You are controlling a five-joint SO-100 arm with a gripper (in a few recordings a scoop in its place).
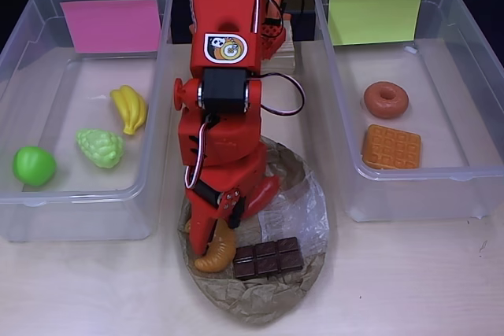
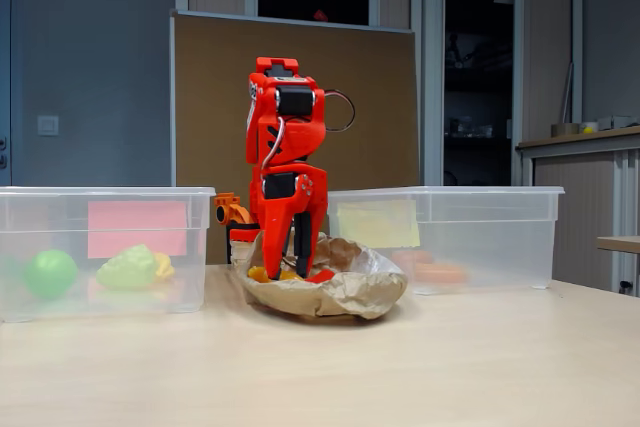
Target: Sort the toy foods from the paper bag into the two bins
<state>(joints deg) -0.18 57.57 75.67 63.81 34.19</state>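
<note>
The crumpled paper bag (image 1: 303, 210) (image 2: 350, 292) lies flat between the two bins. On it rest an orange croissant (image 1: 216, 255), a dark chocolate bar (image 1: 268, 258) and a red chili (image 1: 268, 192), half hidden by the arm. My red gripper (image 1: 217, 230) (image 2: 290, 265) reaches down into the bag and stands open, its fingers straddling the croissant's upper end. The left bin (image 1: 161, 76) has a pink sheet and holds yellow bananas (image 1: 130, 108), pale green grapes (image 1: 100, 148) and a green apple (image 1: 34, 166). In the right bin (image 1: 335, 116), with its yellow-green sheet, lie a brown donut (image 1: 386, 100) and an orange waffle (image 1: 391, 147).
The arm's base stands on a pale block (image 1: 283, 49) at the table's back, between the bins. Bare wooden table (image 1: 409, 281) stretches in front of the bins and the bag. A brown board (image 2: 200, 97) stands behind the table.
</note>
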